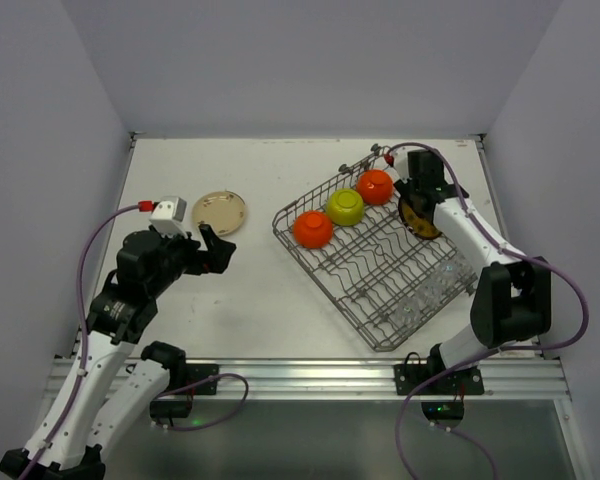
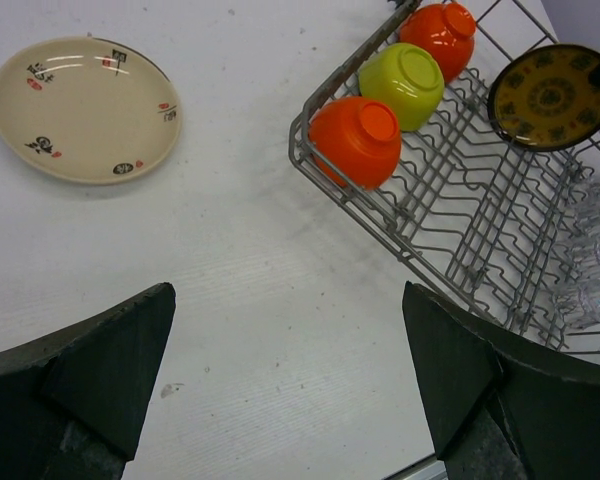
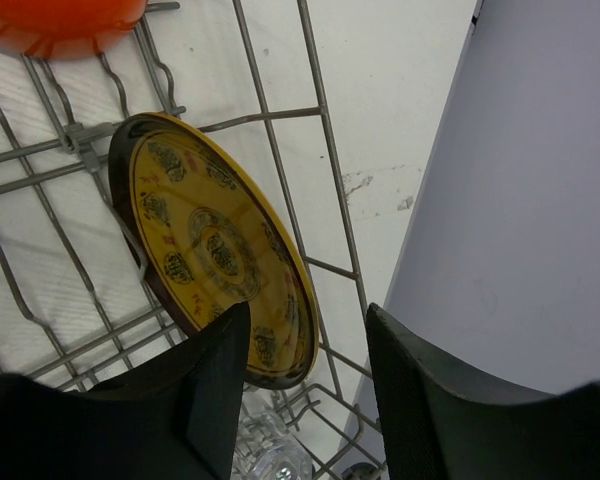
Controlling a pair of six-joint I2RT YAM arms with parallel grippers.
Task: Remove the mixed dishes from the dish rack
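Note:
The grey wire dish rack [image 1: 378, 292] lies at centre right. Along its far-left side stand an orange bowl [image 1: 313, 229], a yellow-green bowl [image 1: 345, 206] and another orange bowl [image 1: 374, 186]. A yellow-brown patterned plate [image 1: 418, 220] stands on edge at the rack's far right; clear glasses [image 1: 432, 285] lie near the right corner. My right gripper [image 3: 310, 345] is open, its fingers on either side of that plate's [image 3: 215, 250] upper rim. My left gripper [image 2: 290, 370] is open and empty above bare table, left of the rack [image 2: 450, 235]. A cream plate [image 2: 85, 108] lies on the table.
The cream plate [image 1: 221, 212] sits at the left back of the table, just beyond my left gripper [image 1: 215, 250]. The right wall [image 3: 520, 200] stands close behind the rack's right side. The glasses [image 2: 595, 265] lie beside the standing plate [image 2: 550, 96].

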